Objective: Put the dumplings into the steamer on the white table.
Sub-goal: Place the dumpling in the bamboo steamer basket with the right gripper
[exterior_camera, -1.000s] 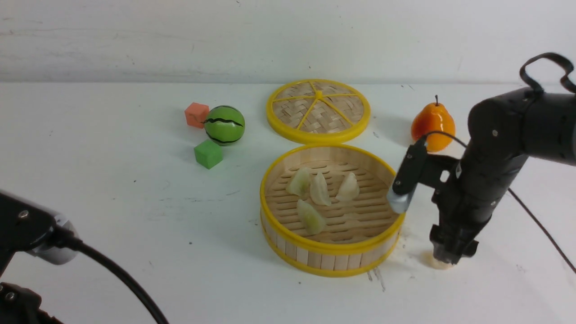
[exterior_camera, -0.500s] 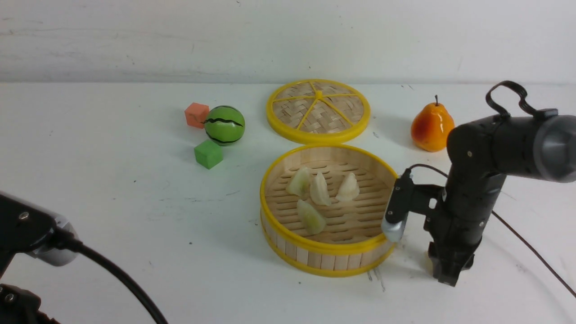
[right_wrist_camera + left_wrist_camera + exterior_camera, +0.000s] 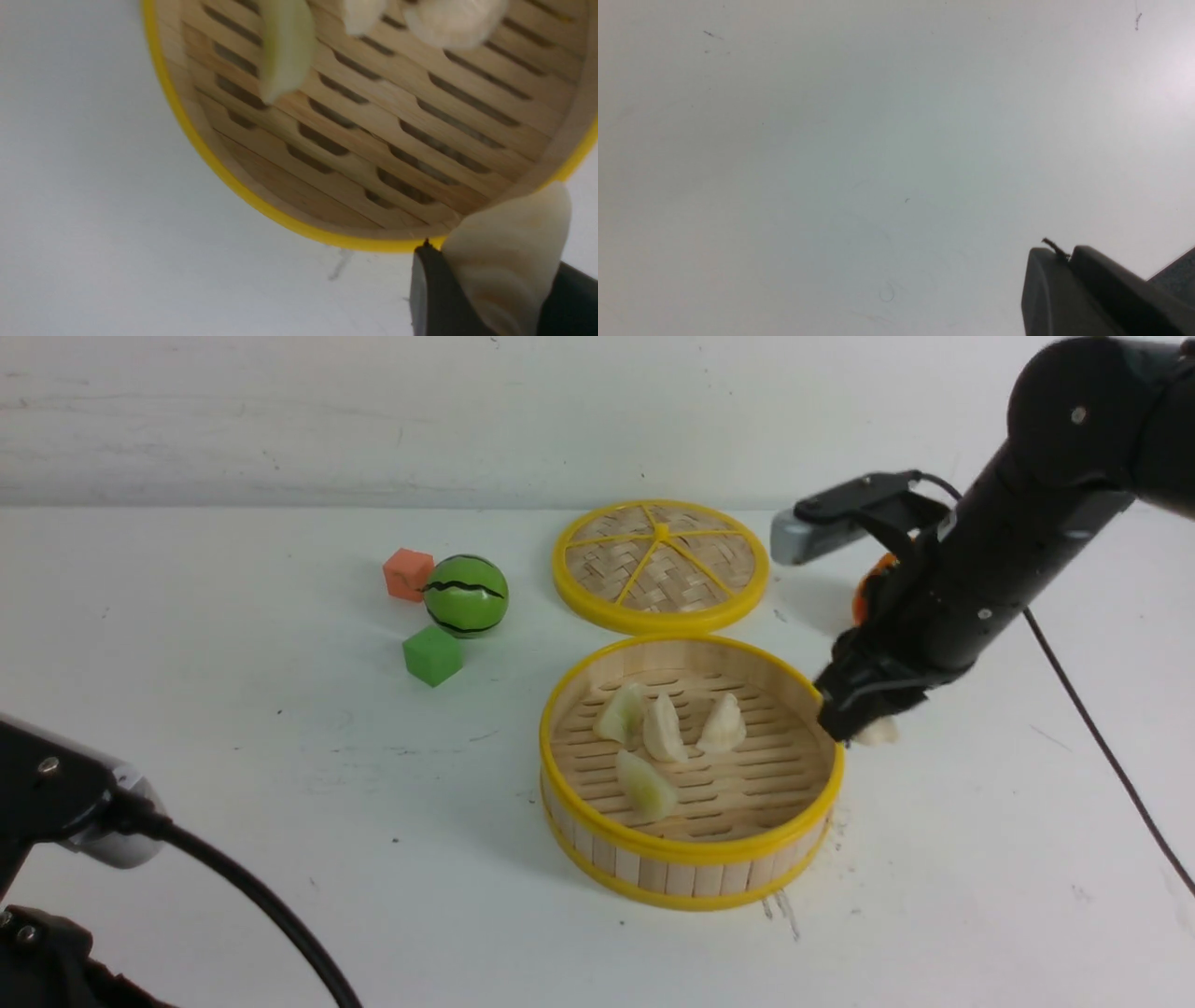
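The bamboo steamer [image 3: 597,840] with yellow rims sits on the white table [image 3: 233,756] and holds several dumplings [image 3: 665,728]. My right gripper [image 3: 864,721] is shut on a cream-white dumpling [image 3: 514,252], held in the air just outside the steamer's right rim [image 3: 224,172]. That dumpling [image 3: 878,732] peeks out below the black fingers. My left gripper [image 3: 1064,257] is shut with nothing in it, over bare table at the near left.
The flat woven lid [image 3: 661,565] lies behind the steamer. An orange pear [image 3: 864,593] is mostly hidden behind my right arm. A striped green ball [image 3: 466,595], an orange cube [image 3: 408,574] and a green cube [image 3: 431,655] sit at the left.
My right gripper closed on the dumpling lying on the table right of the steamer, then rose and moved back toward the steamer's right rim. The left arm stayed put.
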`<state>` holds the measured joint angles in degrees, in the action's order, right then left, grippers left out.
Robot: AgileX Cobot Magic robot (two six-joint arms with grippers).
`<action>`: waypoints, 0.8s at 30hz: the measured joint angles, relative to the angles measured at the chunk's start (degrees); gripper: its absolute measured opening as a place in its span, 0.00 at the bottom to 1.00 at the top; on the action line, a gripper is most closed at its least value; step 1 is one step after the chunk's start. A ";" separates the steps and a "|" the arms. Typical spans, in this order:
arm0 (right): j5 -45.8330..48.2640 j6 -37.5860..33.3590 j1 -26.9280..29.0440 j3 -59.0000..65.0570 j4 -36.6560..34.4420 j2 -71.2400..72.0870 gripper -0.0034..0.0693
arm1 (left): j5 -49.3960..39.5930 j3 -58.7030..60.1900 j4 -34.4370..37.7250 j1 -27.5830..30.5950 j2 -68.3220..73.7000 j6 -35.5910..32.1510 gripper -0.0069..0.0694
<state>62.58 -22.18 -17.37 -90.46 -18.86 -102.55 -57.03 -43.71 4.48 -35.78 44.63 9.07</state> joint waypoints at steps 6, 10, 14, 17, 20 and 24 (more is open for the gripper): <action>-2.25 0.36 -2.71 -0.48 -1.11 -1.24 0.32 | 0.30 0.00 -0.05 0.00 0.00 0.00 0.16; -4.36 2.43 -7.43 -0.48 4.49 -4.16 0.32 | 0.30 0.00 -0.05 0.00 0.00 -0.03 0.17; -7.60 9.23 -11.20 -0.48 11.78 -7.53 0.32 | 0.30 0.00 -0.05 0.00 0.00 -0.17 0.17; -9.97 15.31 -12.43 -0.48 17.18 -9.72 0.32 | 0.30 0.00 -0.05 0.00 0.00 -0.17 0.17; -11.11 19.89 -12.51 -0.48 20.50 -11.34 0.32 | -0.25 0.00 -0.05 0.00 0.00 -0.21 0.18; -11.95 22.59 -12.45 -0.48 22.09 -12.44 0.37 | -1.60 0.36 -0.05 0.00 0.00 -0.21 0.18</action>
<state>50.63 0.40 -29.83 -90.94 3.23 -114.98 -58.62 -43.35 4.44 -35.78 44.63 8.85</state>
